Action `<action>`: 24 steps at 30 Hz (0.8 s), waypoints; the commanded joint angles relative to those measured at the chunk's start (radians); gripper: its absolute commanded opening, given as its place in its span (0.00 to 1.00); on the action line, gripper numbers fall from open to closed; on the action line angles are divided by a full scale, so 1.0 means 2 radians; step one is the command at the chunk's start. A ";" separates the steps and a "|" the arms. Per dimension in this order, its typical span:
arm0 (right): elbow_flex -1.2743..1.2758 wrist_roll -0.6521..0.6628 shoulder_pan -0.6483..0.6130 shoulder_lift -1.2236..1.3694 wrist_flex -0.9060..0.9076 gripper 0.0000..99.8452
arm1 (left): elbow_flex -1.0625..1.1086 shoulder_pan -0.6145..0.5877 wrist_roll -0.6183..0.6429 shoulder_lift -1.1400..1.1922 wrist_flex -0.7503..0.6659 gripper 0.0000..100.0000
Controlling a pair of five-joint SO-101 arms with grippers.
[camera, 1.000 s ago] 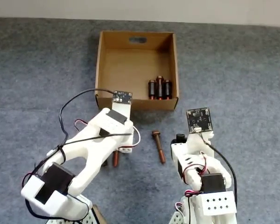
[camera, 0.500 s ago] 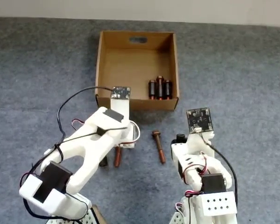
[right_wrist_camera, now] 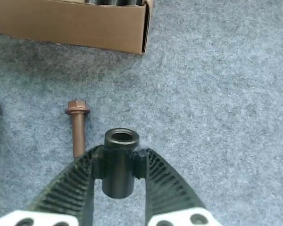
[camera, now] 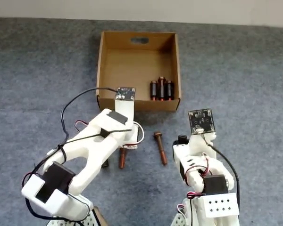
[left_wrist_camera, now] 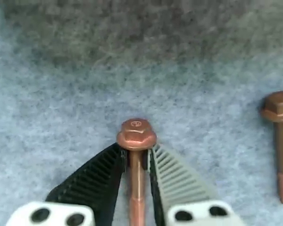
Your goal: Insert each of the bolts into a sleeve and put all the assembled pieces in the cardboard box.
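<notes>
High view: loose bolt [camera: 160, 148] near box [camera: 127, 66]

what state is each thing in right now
left tool, shut on the held bolt
held bolt, clamped by its shank just under the head, no sleeve on it
right tool, shut on the sleeve
sleeve, held, bore empty
loose bolt, lying on the carpet between the arms, ungripped
cardboard box, open on top
assembled pieces, three side by side inside the box
</notes>
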 commanded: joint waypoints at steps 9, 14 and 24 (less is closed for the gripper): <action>-0.004 0.001 -0.001 -0.006 0.002 0.01 | 0.005 -0.012 -0.005 -0.198 0.080 0.01; -0.010 -0.003 -0.004 -0.006 -0.003 0.01 | 0.076 -0.013 -0.002 -0.337 -0.007 0.01; -0.037 -0.003 -0.004 -0.006 -0.062 0.01 | 0.175 -0.010 -0.002 -0.617 -0.131 0.01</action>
